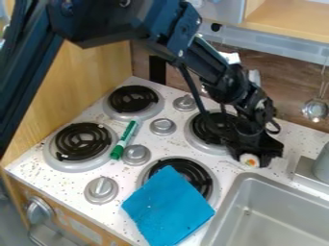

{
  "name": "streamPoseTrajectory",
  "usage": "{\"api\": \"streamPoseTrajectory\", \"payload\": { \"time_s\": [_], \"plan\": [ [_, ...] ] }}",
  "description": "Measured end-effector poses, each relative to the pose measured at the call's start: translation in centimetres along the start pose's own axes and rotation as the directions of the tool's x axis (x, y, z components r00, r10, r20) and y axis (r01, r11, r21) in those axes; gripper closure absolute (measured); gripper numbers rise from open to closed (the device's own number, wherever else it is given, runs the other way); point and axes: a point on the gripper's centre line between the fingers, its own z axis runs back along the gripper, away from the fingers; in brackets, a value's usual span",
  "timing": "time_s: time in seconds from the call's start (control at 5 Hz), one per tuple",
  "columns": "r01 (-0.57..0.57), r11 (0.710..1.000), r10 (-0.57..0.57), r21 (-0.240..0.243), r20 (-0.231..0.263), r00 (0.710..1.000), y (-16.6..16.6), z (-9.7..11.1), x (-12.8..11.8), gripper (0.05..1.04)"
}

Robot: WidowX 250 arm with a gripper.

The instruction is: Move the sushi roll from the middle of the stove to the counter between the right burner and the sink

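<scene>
The black gripper (256,153) hangs low over the counter, at the right side of the back right burner and behind the sink's left corner. Right at its lower end is a small round white item with an orange and green centre (249,160), partly covered by the gripper; whether it is held cannot be made out. A blue cloth (168,207) covers part of the front right burner and drapes toward the counter's front edge. Between the two left burners and the knobs lies a green and white marker (124,139), at a slant.
Four black coil burners, such as the front left one (82,141), surround several silver knobs (101,190). A grey sink (273,211) is at the lower right. A metal utensil (315,109) hangs by the back wall, below a wooden shelf (289,21).
</scene>
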Motion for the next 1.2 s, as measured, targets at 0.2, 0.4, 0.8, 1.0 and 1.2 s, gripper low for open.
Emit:
{"api": "streamPoseTrajectory", "payload": {
  "time_s": [0.2,0.4,0.8,1.0,1.2],
  "plan": [
    [0.001,1.000,-0.001,0.007,0.002,1.000,0.3,0.4,-0.5,0.093],
    [-0.001,1.000,0.001,0.000,0.010,1.000,0.5,1.0,-1.0,0.092],
    [0.000,0.999,0.003,-0.047,0.064,0.998,0.3,5.0,-0.6,0.091],
    [-0.014,0.999,0.014,-0.039,0.009,1.000,1.6,7.3,-0.9,0.091],
    [0.026,0.999,-0.026,-0.022,-0.027,0.999,3.2,9.7,-1.9,0.091]
  ]
}}
